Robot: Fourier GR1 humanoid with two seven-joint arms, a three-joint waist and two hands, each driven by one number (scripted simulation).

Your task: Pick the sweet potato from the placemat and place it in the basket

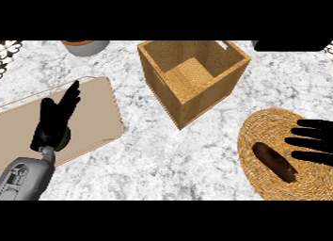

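Note:
A dark brown sweet potato (275, 163) lies on a round woven placemat (266, 132) at the lower right. My right hand (321, 143) reaches in from the right edge over the placemat, fingers straight and spread, just right of the sweet potato and holding nothing. A square woven basket (190, 101) with an open top stands at the upper centre, nothing visible inside. My left hand (55, 123) rests open at the left, fingers pointing up, over a tan board.
A tan cutting board (93, 108) lies at the left on the marble counter (148, 160). A grey pot (86, 46) with a brown rim sits at the top left. A black object (287, 45) shows at the top right edge.

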